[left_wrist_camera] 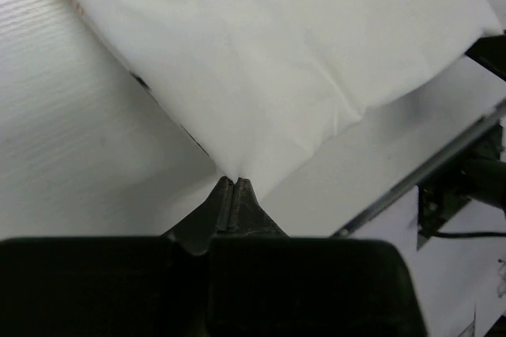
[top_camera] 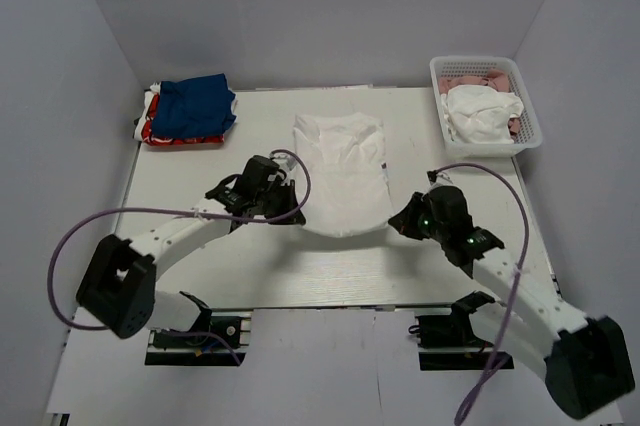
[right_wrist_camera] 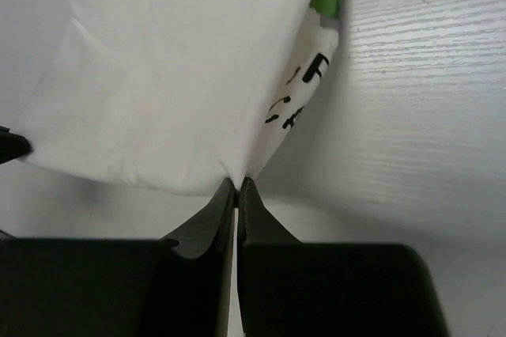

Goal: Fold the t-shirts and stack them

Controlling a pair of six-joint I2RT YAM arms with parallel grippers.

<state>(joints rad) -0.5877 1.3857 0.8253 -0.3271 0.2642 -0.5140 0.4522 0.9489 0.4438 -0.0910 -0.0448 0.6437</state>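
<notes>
The white t-shirt (top_camera: 342, 171) lies lengthwise in the middle of the table (top_camera: 180, 186), folded into a narrow panel with its plain side up. Its far end rests flat on the table and its near edge hangs between my two arms. My left gripper (left_wrist_camera: 235, 183) is pressed together on the near left corner of the cloth, and the fabric fans up and away from my fingertips. My right gripper (right_wrist_camera: 237, 183) pinches the near right corner the same way. Just beyond it, black lettering and a patch of green show along the folded edge on that side. From above, the near hem sags in a shallow curve between the two pinched corners. At the far left corner of the table a folded blue t-shirt (top_camera: 197, 106) sits on top of a red t-shirt (top_camera: 165, 134), well apart from the white one. A white basket (top_camera: 531, 126) at the far right holds crumpled white cloth (top_camera: 480, 111) with some pink beneath it.
</notes>
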